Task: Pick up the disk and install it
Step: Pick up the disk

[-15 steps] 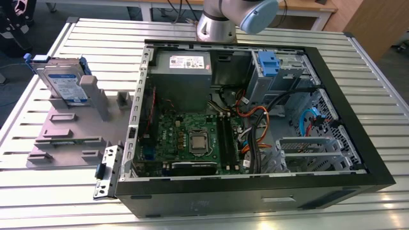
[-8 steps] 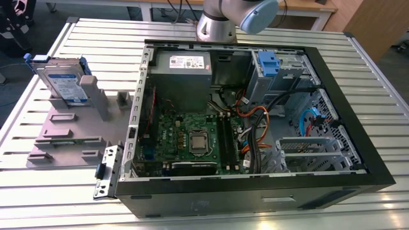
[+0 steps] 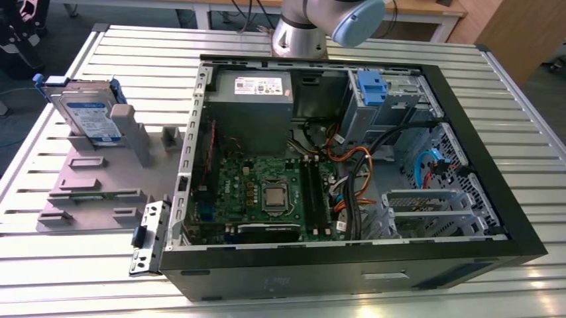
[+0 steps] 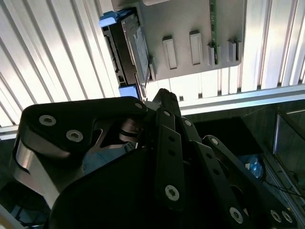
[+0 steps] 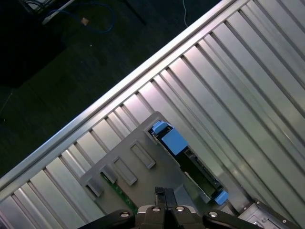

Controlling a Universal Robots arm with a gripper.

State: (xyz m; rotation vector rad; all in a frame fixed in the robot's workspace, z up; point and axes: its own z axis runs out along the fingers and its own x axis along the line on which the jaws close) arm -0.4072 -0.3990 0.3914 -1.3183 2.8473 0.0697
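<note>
The gripper (image 5: 160, 192), apparently pinched narrow, empty, hangs above the blue-framed silver disk (image 3: 91, 119), upright at ten o'clock from the black computer case (image 3: 354, 265).

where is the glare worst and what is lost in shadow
Second wrist view: table slats blow out white, the gripper reads near-black. First wrist view: the floor beyond them is dark. Exterior view: the disk is evenly lit.

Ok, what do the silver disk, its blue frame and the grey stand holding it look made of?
Silver rectangular disk: metal casing, dull sheen, with a papery white-and-blue label. Blue carrier frame: likely moulded plastic, matte, evenly coloured. Flat grey stand: probably plastic too, uniform matte grey with moulded blocks.
</note>
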